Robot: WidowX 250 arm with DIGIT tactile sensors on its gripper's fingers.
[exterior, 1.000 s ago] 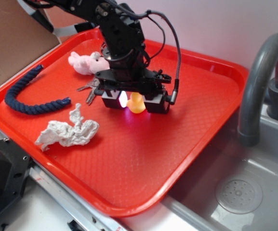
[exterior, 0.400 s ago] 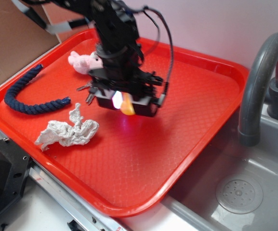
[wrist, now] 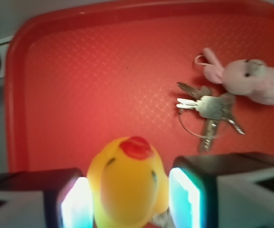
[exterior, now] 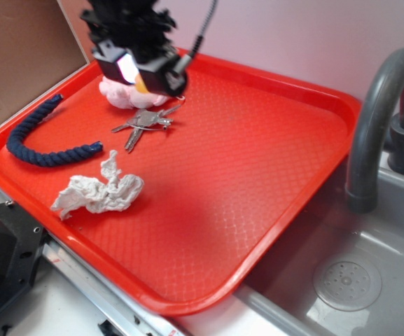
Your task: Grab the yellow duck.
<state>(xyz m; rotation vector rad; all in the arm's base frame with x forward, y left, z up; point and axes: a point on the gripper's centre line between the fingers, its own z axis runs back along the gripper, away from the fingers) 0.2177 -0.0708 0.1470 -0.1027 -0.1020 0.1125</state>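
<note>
Above the red plastic tray (exterior: 258,175) | gripper (wrist: 129,202) clenched on small glossy yellow rubber duck (wrist: 127,183), held off the surface | metal keys (wrist: 208,111), pink plush toy (wrist: 250,80) lie below.

i see a yellow duck (wrist: 127,183) (red beak), pink plush toy (wrist: 253,80), navy rope (exterior: 40,140), red textured tray (exterior: 258,175).

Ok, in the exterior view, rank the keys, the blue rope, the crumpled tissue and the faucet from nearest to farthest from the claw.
The claw holds the yellow duck above the tray's far left corner.
1. Keys, just below it.
2. Blue rope, to the left.
3. Crumpled tissue, near the front edge.
4. Faucet, far right, off the tray.
</note>
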